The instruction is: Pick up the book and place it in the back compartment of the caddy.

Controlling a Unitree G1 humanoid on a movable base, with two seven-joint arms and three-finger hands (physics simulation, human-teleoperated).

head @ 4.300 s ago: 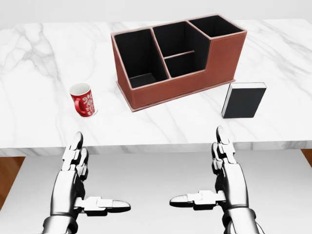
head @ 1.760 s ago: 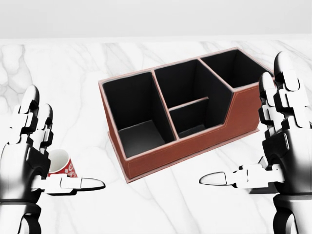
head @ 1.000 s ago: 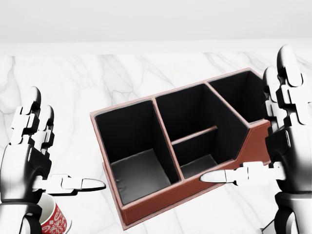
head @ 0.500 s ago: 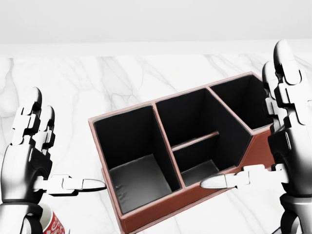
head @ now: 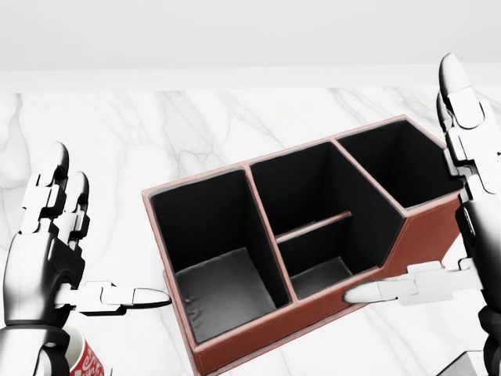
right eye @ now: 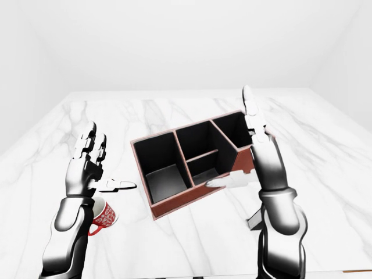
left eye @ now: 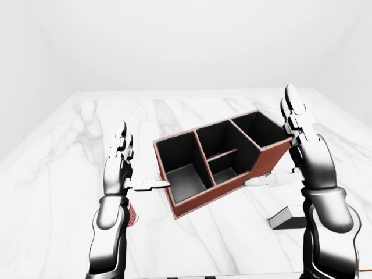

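The red-brown caddy (head: 427, 235) with several black compartments stands in the middle of the head view, on the white marble table (head: 117, 133). Its tallest compartment (head: 391, 168) is at the upper right. The book (left eye: 288, 216) stands upright to the lower right of the caddy, beside my right forearm. Only a sliver of the book (head: 472, 364) shows in the head view's bottom right corner. My left hand (head: 106, 231) is raised left of the caddy, open and empty. My right hand (left eye: 267, 136) is raised at the caddy's right end, open, thumb pointing left across its lower wall.
A red patterned mug (right eye: 104, 214) stands under my left wrist, partly hidden by the arm. The marble top stretches wide to the left and beyond the caddy. Its near edge (left eye: 232, 274) runs along the bottom of the eye views.
Over the earlier frames the camera moved in over the table and both hands rose. In the last half second my right hand shifted right; the caddy looks unmoved.
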